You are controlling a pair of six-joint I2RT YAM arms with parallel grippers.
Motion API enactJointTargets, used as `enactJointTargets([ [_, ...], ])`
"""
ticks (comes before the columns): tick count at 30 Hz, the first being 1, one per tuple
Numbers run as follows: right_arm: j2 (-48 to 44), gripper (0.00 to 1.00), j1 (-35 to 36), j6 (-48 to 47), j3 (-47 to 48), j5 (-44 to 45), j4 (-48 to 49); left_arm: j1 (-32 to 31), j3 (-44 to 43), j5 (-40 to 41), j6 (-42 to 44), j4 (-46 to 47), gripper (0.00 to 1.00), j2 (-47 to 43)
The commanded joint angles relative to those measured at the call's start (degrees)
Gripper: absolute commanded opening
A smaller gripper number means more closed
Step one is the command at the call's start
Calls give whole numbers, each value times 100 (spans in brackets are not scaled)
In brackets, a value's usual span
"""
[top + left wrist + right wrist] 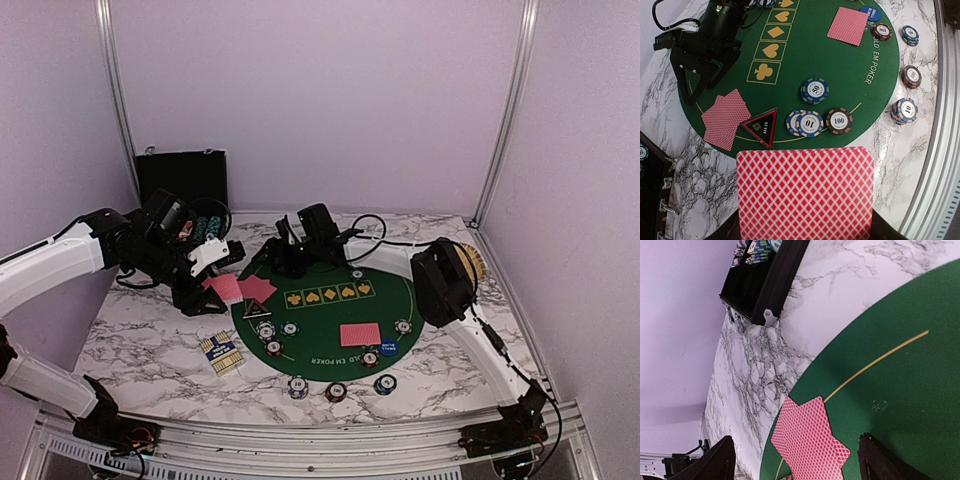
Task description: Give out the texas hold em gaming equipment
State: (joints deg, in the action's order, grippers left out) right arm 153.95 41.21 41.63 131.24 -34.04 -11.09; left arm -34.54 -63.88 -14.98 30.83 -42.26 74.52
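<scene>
My left gripper (205, 288) is shut on a deck of red-backed playing cards (805, 192) held over the marble, just off the left edge of the green poker mat (805, 55). The deck hides its fingers. Two overlapping red-backed cards (810, 442) lie on the mat's left edge, and my right gripper (797, 462) hangs open above them, one finger on each side. A black triangular button (761, 127) and chips (810, 122) sit close by. Another card (360, 334), a blue button (388, 348) and more chips (403, 326) lie on the mat's right half.
Three chip stacks (336, 391) stand on the marble in front of the mat. A blue and yellow card box (220, 350) lies left of it. The black hinged case (185, 190) with chips is at the back left. A tan woven tray (472, 262) sits behind my right arm.
</scene>
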Motion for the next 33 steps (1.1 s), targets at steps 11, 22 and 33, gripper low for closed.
enactJointTargets([
  [11,486,83,254,70,323,-213,149,24,-81,-71,-33,53,0,-155],
  [22,311,83,358,-76,313,-304,0,20,-99,-93,-39,56,0,-154],
  [33,-668,86,86,81,-304,-341,639,27,-81,-76,-27,56,0,-174],
])
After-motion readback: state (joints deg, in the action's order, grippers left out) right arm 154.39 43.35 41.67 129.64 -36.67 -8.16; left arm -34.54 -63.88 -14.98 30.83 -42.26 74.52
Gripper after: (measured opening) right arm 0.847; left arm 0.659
